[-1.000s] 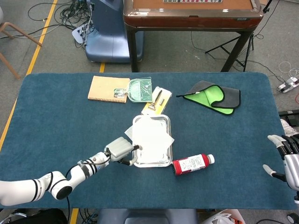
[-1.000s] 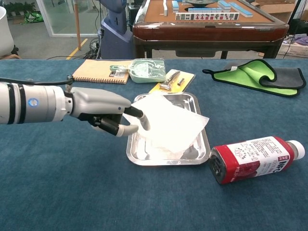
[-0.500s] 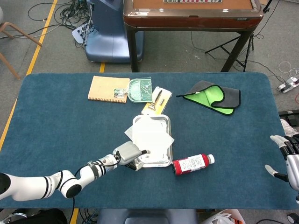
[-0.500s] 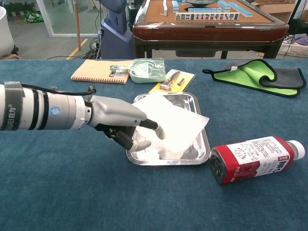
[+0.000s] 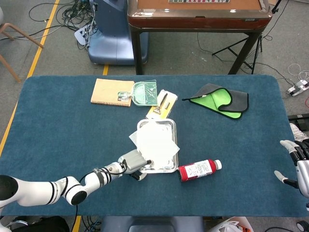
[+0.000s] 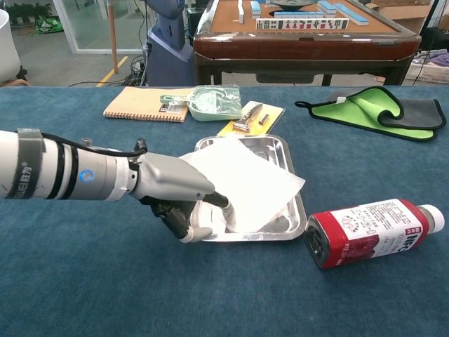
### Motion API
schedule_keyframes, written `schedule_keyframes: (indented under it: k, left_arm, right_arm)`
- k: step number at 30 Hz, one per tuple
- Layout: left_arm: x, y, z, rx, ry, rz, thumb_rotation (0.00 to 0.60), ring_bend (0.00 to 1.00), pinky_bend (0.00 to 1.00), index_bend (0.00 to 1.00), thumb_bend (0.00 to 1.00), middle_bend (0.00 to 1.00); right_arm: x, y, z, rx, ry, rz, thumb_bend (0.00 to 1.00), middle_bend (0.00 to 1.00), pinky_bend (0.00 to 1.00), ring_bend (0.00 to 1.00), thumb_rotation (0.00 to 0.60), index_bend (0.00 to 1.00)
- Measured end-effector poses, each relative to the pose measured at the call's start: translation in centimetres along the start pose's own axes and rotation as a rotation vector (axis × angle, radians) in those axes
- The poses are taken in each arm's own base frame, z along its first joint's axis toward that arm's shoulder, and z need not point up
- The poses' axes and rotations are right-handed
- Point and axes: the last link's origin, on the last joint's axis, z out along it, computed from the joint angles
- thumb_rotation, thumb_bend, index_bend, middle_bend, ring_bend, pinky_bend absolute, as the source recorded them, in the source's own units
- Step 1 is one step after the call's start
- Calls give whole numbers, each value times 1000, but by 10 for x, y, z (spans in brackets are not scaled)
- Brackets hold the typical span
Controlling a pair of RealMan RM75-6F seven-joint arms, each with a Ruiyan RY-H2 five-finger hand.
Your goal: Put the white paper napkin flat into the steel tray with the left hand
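White paper napkin [image 6: 242, 179] lies over the steel tray [image 6: 293, 223] near the middle of the desk [image 5: 58, 125], one corner overhanging the tray's right rim, not yet flat. Over the last second the left hand [image 6: 184, 200] has moved along the tray's left edge toward its near-left corner — its fingers [image 6: 219, 201] stand apart astride the rim there. Right hand [image 5: 295, 164] hangs open at the desk's right edge, holding nothing.
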Motion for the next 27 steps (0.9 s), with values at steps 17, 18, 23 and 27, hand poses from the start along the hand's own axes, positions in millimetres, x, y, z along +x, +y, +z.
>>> schedule_keyframes:
  k: [17,18,23,27]
  left_arm:
    - [-5,-17,-19,50,-11,104,244,949,1000,215,469,1000]
    - [-5,-18,-19,52,-13,107,243,949,1000,215,469,1000]
    - [-5,-21,-21,65,-10,127,252,941,1000,215,468,1000]
    - [-5,-25,-23,75,-13,137,260,936,1000,216,468,1000]
  right_arm:
    - [0,-5,1,12,4,1,51,208,143,129,600,203]
    - [0,-5,1,12,5,0,50,208,143,129,600,203]
    - [0,-5,0,12,8,0,50,208,143,129,600,203]
    - [1,-6,0,12,10,-1,51,208,143,129,600,203]
